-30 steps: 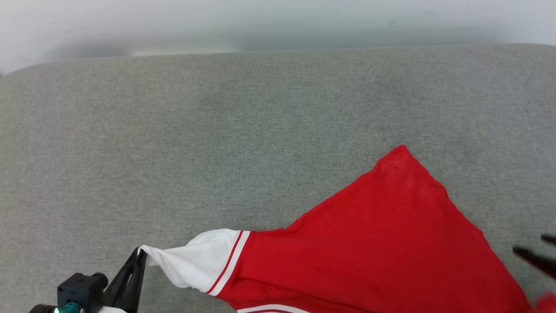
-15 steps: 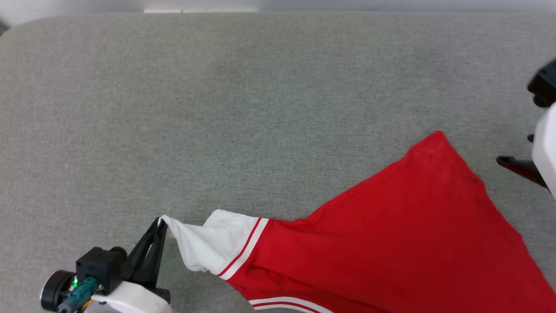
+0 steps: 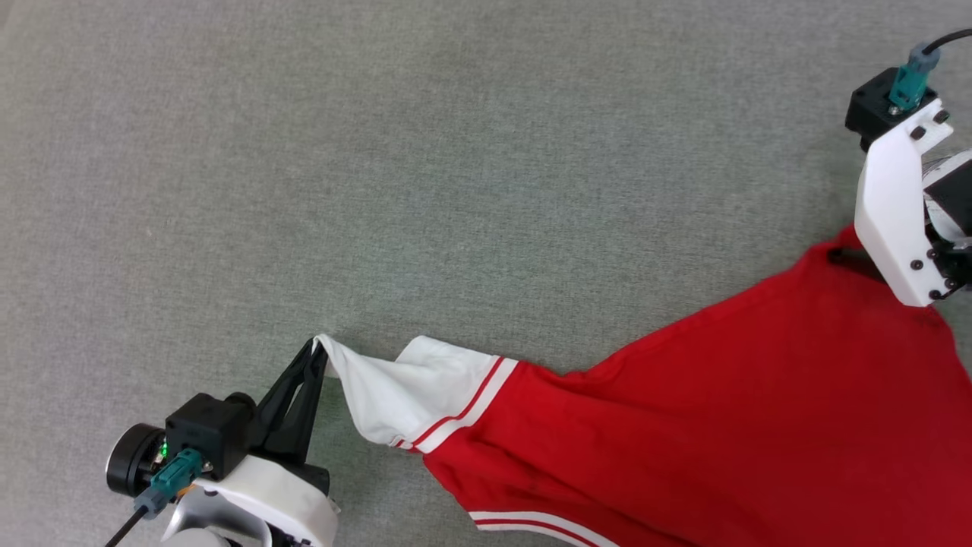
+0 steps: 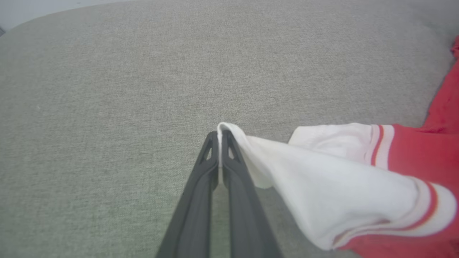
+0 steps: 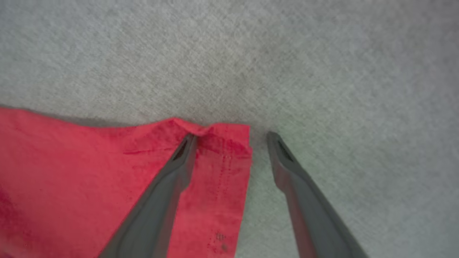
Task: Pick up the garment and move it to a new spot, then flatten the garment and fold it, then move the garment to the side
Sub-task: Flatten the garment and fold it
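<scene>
The garment (image 3: 721,395), a red jersey with a white sleeve (image 3: 402,387) and red-white trim, lies back side up across the lower right of the head view; its lettering is hidden. My left gripper (image 3: 319,348) is shut on the sleeve's tip and holds it stretched out to the left; the left wrist view shows the left gripper (image 4: 219,132) pinching white cloth (image 4: 322,179). At the garment's far hem corner (image 5: 222,143), my right gripper (image 5: 231,137) stands open. One of its fingers (image 5: 179,161) rests on the red cloth and the other on the bare surface. Its white wrist mount (image 3: 896,205) covers that corner in the head view.
Everything lies on a wide grey fabric surface (image 3: 380,152). Its rounded far edge (image 4: 36,21) shows in the left wrist view, with a pale background behind. Bare grey surface stretches far and left of the garment.
The head camera has tilted down, so the surface's far edge left the picture. My right gripper came in from the right to the hem corner. My left gripper kept hold of the sleeve.
</scene>
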